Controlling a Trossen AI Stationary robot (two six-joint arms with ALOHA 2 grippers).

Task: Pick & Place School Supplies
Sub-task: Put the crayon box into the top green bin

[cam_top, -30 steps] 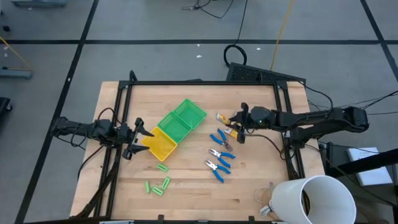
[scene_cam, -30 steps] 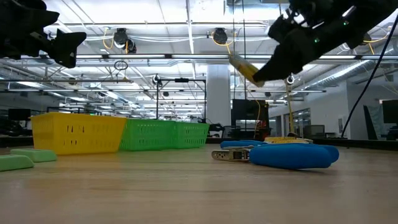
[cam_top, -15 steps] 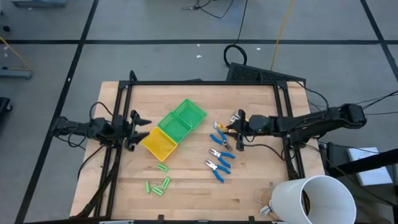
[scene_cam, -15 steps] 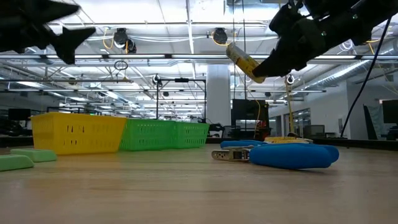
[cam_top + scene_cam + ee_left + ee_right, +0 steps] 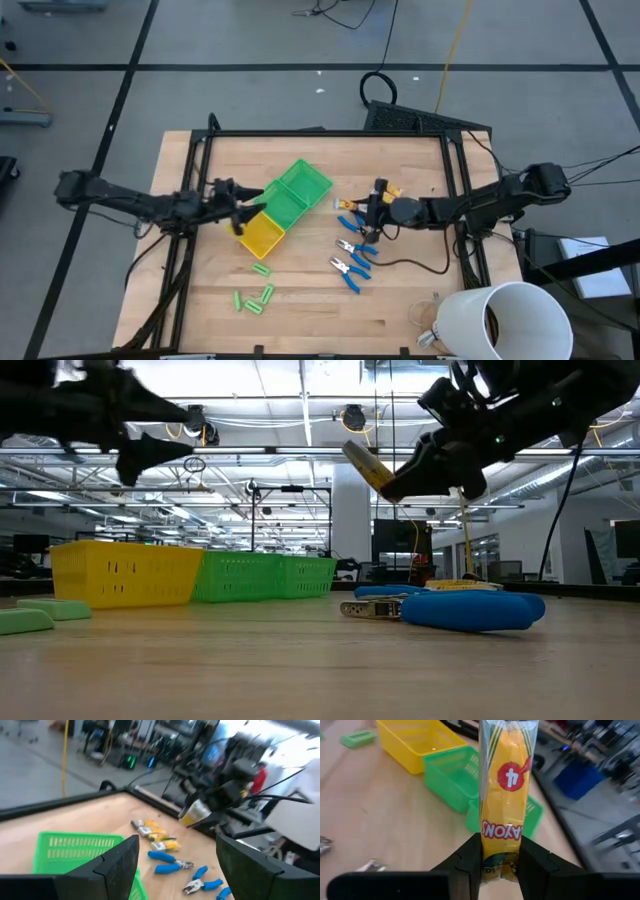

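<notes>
My right gripper (image 5: 499,862) has moved toward the green tray (image 5: 295,190), squeezing a shiny yellow crayon pack (image 5: 506,795); my left gripper (image 5: 240,215) hangs wide open.

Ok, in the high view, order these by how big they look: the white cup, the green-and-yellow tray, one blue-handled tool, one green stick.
1. white cup, though it may stand nearer the camera
2. green-and-yellow tray
3. blue-handled tool
4. green stick

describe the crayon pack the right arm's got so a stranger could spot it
Start at the green-and-yellow tray mid-table; right of it the right gripper holds a yellow crayon pack in the air. Unlike the other packs lying on the wood, it is off the table, a red circle on its wrapper.
</notes>
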